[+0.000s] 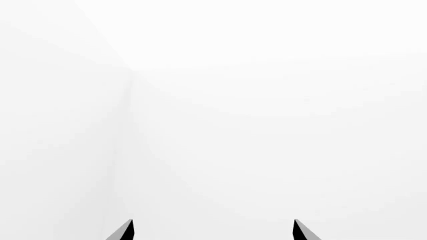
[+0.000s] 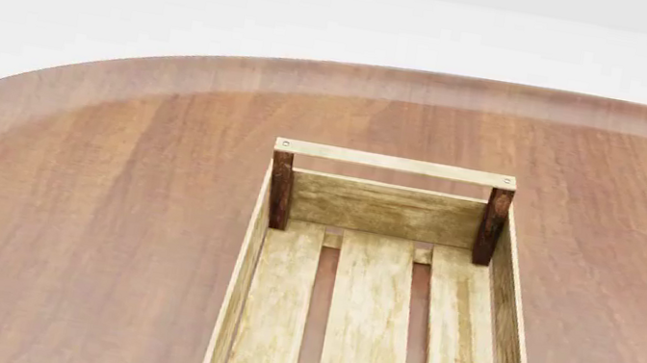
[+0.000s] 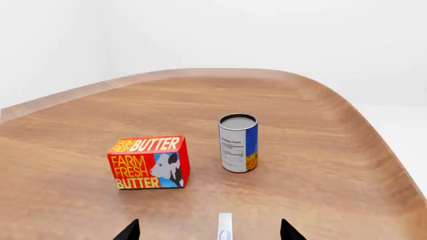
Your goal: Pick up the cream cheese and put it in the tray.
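Left wrist view: the left pincer [image 1: 213,231] shows two dark fingertips [image 1: 123,231] set wide apart with nothing between them, against a plain white background. Head view: the tray [image 2: 387,209], a light-wood slatted crate with dark corner posts, stands on the brown counter [image 2: 98,204] and holds nothing in its visible part. Right wrist view: a red butter box [image 3: 148,162] stands beside a blue-and-white can [image 3: 238,143], and at the near edge the cream cheese [image 3: 225,227] appears as a thin white sliver between the spread tips of the right pincer [image 3: 209,232], clear of both tips.
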